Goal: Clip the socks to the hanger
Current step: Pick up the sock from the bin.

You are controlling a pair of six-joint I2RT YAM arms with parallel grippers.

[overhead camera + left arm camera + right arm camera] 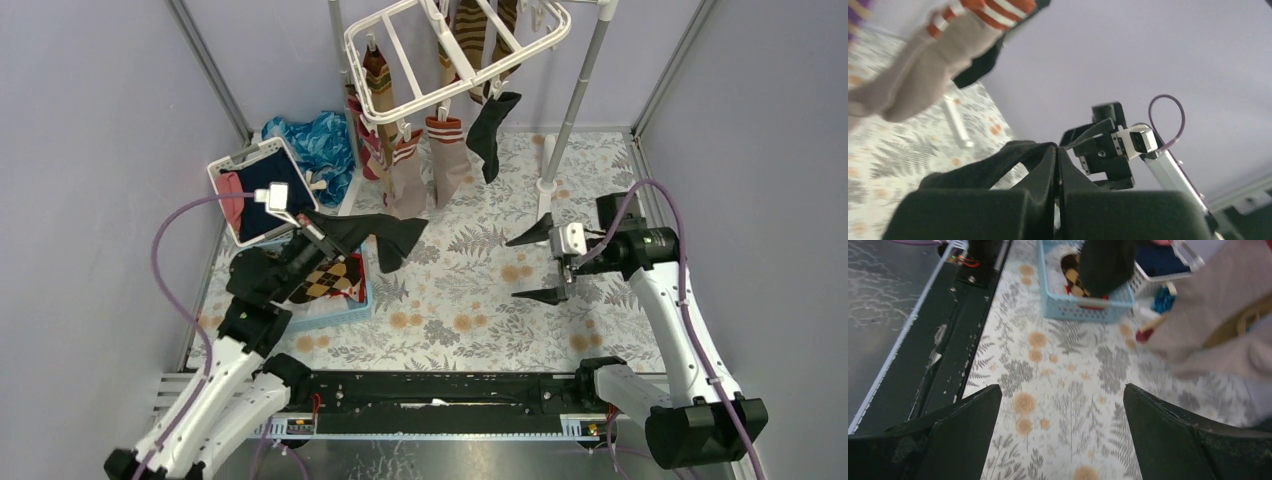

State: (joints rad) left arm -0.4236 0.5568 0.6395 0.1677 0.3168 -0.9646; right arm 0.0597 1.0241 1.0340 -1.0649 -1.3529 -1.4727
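Note:
My left gripper (333,238) is shut on the cuff of a plain black sock (392,237) and holds it in the air above the small blue basket (340,310). In the left wrist view the jaws (1057,151) press together with the black sock (993,169) draped to their left. The white hanger (400,98) stands at the back. Tan socks with red-and-white cuffs (447,152), a black sock (492,130) and striped socks (468,30) hang from its clips. My right gripper (535,266) is open and empty over the floral cloth (1060,390).
The blue basket (1083,312) holds an argyle sock (330,278). A white slotted basket (226,165) with navy and pink garments sits at the left. Behind it lies a shiny blue cloth (318,140). The hanger's pole (575,100) stands right of the hanging socks.

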